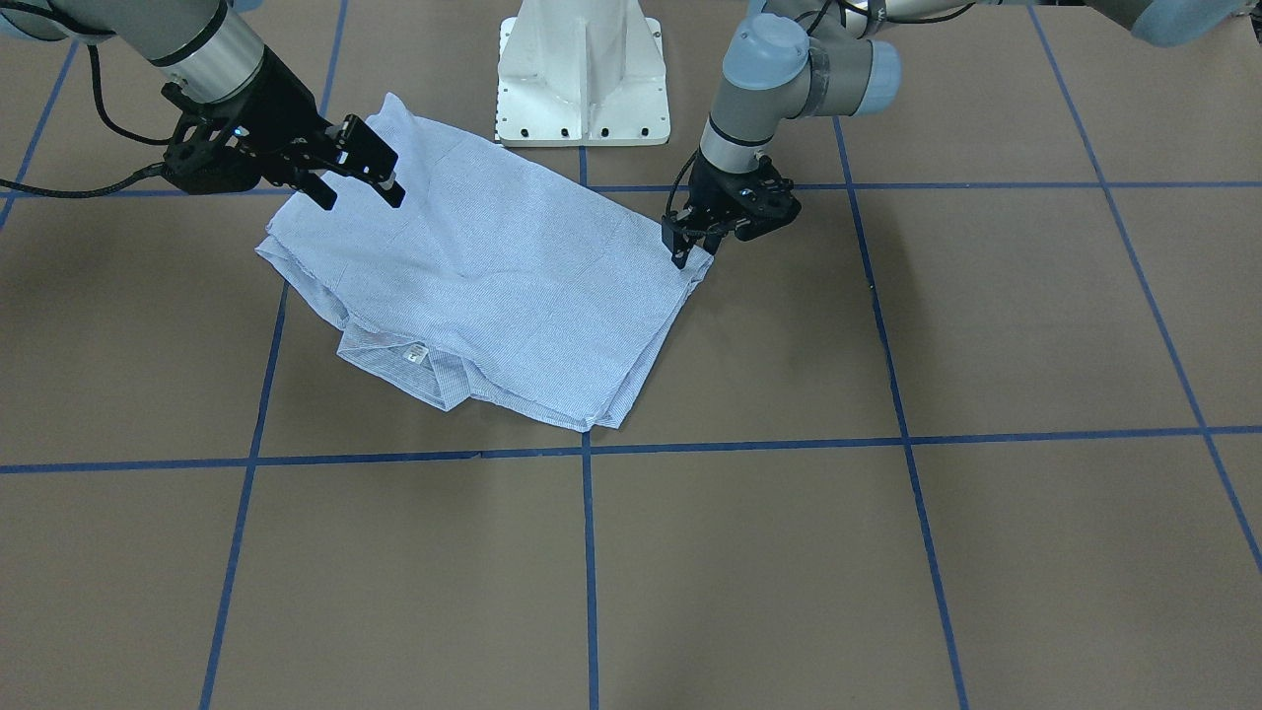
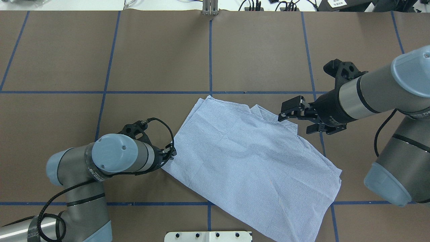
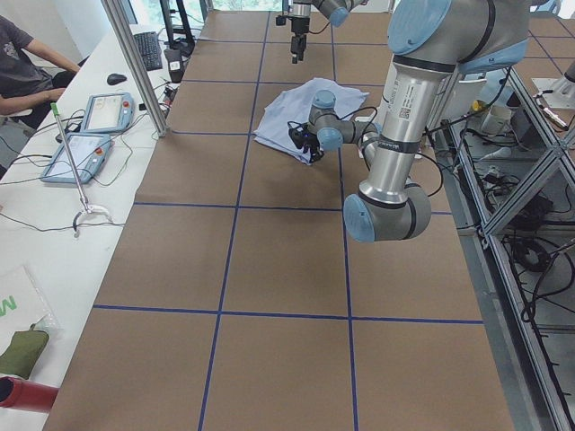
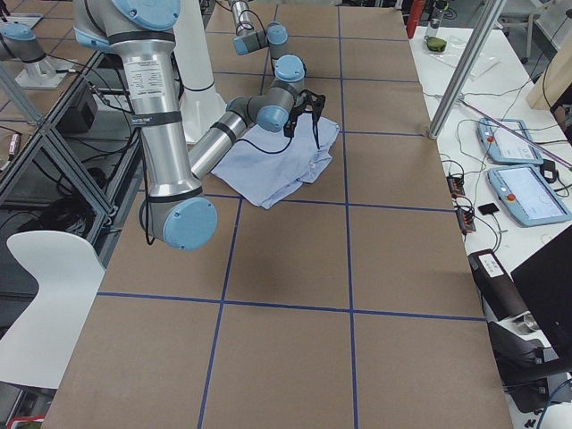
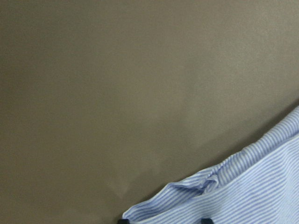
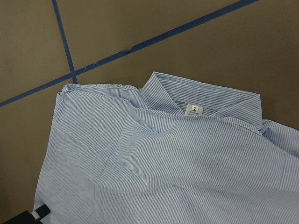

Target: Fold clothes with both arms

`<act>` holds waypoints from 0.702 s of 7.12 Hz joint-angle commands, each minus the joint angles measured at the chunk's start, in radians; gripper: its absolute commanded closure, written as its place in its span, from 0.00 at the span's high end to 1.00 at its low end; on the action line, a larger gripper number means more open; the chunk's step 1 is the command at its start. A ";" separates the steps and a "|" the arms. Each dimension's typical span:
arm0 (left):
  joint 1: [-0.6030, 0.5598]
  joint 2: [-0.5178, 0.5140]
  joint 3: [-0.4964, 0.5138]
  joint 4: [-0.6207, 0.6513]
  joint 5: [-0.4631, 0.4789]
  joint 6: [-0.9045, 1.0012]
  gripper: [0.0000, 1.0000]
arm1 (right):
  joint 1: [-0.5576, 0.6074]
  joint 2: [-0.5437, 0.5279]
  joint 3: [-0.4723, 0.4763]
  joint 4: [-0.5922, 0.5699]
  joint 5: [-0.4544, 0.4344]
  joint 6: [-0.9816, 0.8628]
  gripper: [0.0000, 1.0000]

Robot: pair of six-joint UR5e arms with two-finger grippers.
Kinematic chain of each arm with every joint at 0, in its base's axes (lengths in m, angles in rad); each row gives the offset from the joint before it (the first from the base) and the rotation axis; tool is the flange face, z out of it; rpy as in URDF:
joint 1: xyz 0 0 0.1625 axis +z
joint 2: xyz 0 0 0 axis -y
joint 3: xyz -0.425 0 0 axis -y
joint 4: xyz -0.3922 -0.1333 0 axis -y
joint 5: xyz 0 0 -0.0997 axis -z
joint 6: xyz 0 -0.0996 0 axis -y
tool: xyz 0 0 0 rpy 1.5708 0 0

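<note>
The light blue striped shirt (image 1: 493,286) (image 2: 248,158) lies folded flat on the brown table, back side up. Its collar with the white tag (image 1: 415,354) (image 6: 193,109) is on the side away from the robot. My left gripper (image 1: 690,251) (image 2: 172,154) is down at the shirt's corner; in the left wrist view two dark fingertips stand apart at the bottom edge, open, with the wrinkled shirt hem (image 5: 201,184) between them. My right gripper (image 1: 361,197) (image 2: 294,123) hovers open above the opposite side of the shirt and holds nothing.
The white pedestal base (image 1: 582,79) (image 2: 208,236) stands just behind the shirt. Blue tape lines (image 1: 588,552) divide the brown tabletop into squares. In the left exterior view a side table with tablets (image 3: 85,135) and a seated person (image 3: 22,67) flank the table.
</note>
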 commanded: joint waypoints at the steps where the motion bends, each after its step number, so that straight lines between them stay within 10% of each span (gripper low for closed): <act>1: 0.000 0.000 0.000 0.001 0.000 0.000 0.61 | 0.000 0.000 -0.006 0.000 0.000 0.000 1.00; 5: 0.000 -0.001 -0.001 0.027 0.001 0.000 0.20 | 0.000 0.000 -0.013 0.000 0.000 0.000 1.00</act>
